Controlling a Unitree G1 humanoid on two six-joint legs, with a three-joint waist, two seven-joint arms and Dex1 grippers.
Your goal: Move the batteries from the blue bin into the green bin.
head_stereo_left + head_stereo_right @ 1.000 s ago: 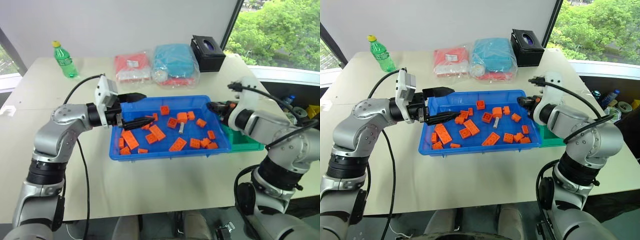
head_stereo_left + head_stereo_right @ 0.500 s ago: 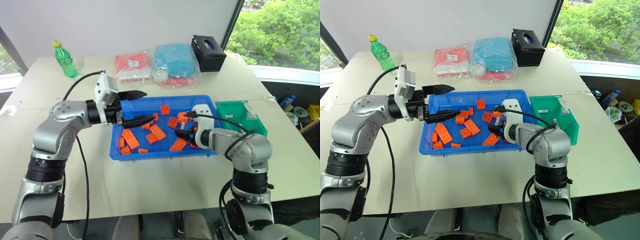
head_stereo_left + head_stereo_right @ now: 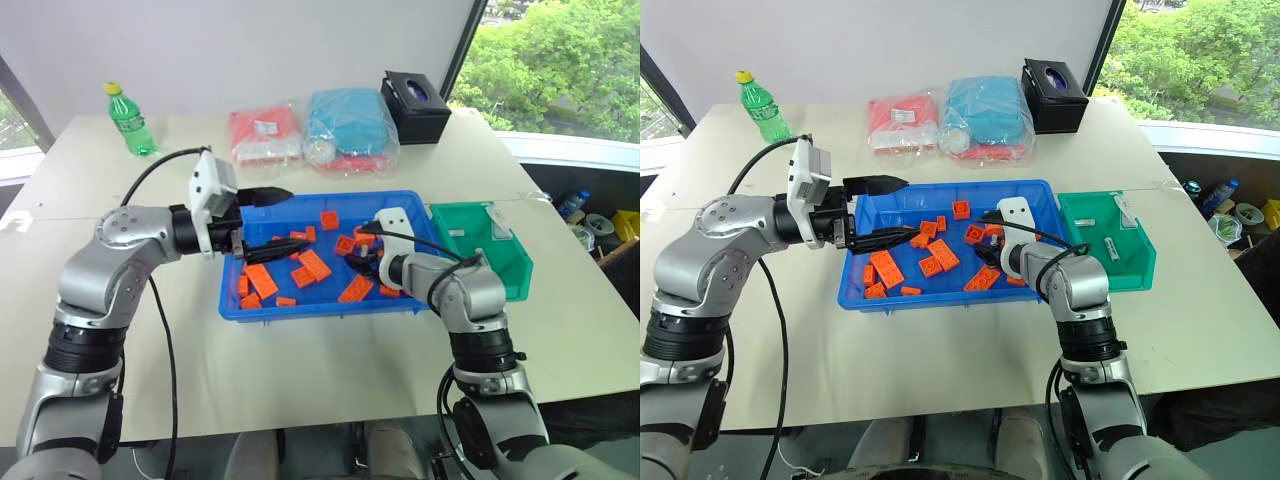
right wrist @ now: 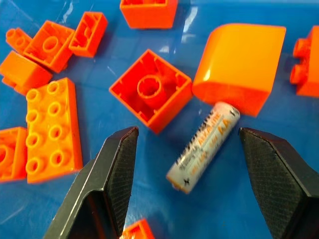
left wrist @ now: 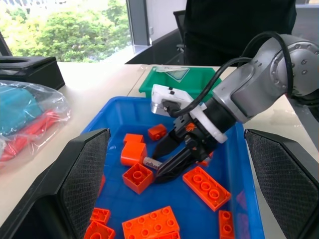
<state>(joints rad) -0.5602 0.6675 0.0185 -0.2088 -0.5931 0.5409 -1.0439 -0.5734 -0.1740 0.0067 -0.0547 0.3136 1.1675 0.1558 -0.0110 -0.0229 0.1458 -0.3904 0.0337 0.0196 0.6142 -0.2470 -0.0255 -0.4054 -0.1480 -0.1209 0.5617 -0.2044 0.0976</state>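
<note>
The blue bin (image 3: 322,309) sits mid-table, strewn with orange bricks (image 3: 262,281). A silver battery (image 4: 203,147) lies on its floor, touching a curved orange block (image 4: 240,65). My right gripper (image 4: 187,135) is open low over the bin, one finger on each side of that battery, not touching it. The left wrist view shows the same gripper (image 5: 167,159) beside the battery (image 5: 151,162). The green bin (image 3: 1137,268) stands against the blue bin's right end, with two small silver cylinders (image 3: 1110,250) inside. My left gripper (image 3: 283,217) hangs open and empty over the blue bin's left end.
At the back of the table are a green bottle (image 3: 129,120), a red package (image 3: 265,134), a teal package (image 3: 348,124) and a black tissue box (image 3: 415,105). Bare tabletop (image 3: 300,370) runs in front of the bins.
My right gripper swung from the green bin's side down into the blue bin and opened, ending astride the battery. The left gripper stayed where it was.
</note>
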